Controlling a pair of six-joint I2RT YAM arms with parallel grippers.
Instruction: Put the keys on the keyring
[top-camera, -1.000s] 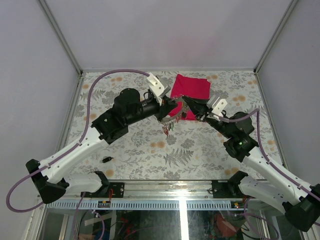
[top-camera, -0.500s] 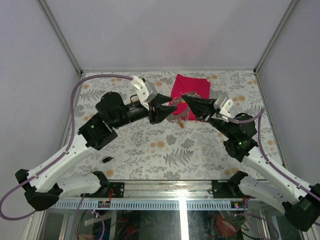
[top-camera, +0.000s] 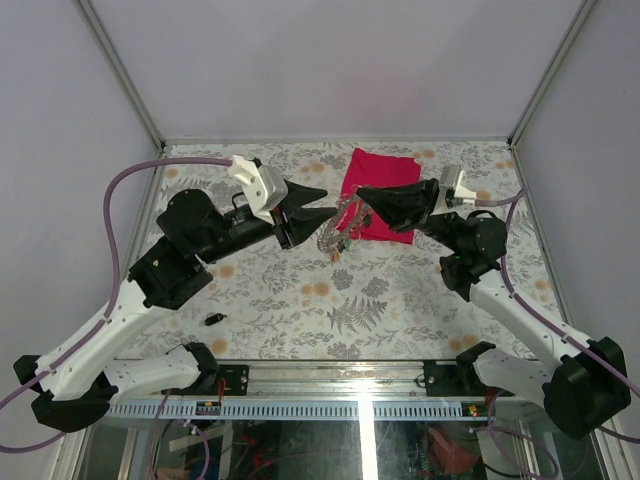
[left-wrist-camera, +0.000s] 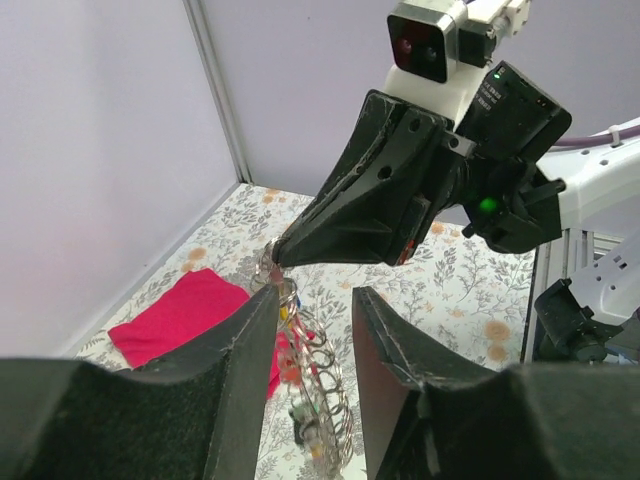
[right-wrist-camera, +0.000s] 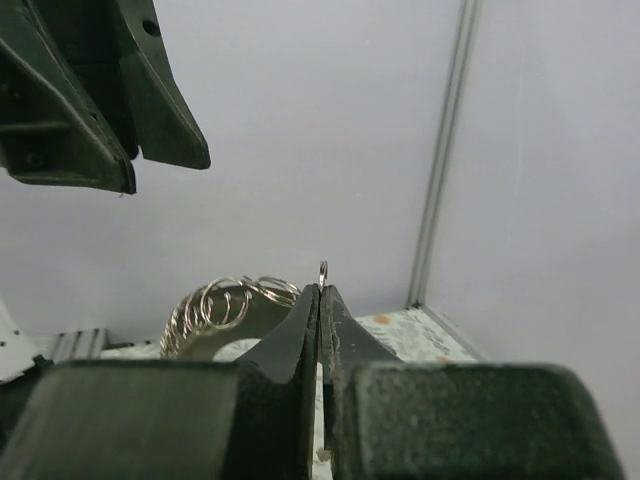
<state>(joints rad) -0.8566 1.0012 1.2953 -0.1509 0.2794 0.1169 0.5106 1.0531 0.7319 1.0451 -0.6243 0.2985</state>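
The keyring (top-camera: 336, 222), a chain of grey metal loops, hangs off the table from the tip of my right gripper (top-camera: 361, 194), which is shut on a small loop at its top end (right-wrist-camera: 322, 270). Several keys (top-camera: 337, 246) with coloured heads dangle at its lower end; red and green heads (left-wrist-camera: 296, 372) show in the left wrist view. My left gripper (top-camera: 330, 201) is open, its fingertips just left of the ring. The keyring (left-wrist-camera: 325, 385) shows through the gap between the fingers (left-wrist-camera: 240, 345). One black key (top-camera: 212, 319) lies on the table near the left arm.
A red folded cloth (top-camera: 385, 178) lies at the back centre of the floral table (top-camera: 400, 300), under the right gripper. Grey walls with metal posts close in the left, back and right. The arm bases stand at the near edge.
My left gripper has opened and drawn back to the left, away from the right gripper's tip. The right gripper has levelled out and swung slightly left, still carrying the hanging keyring.
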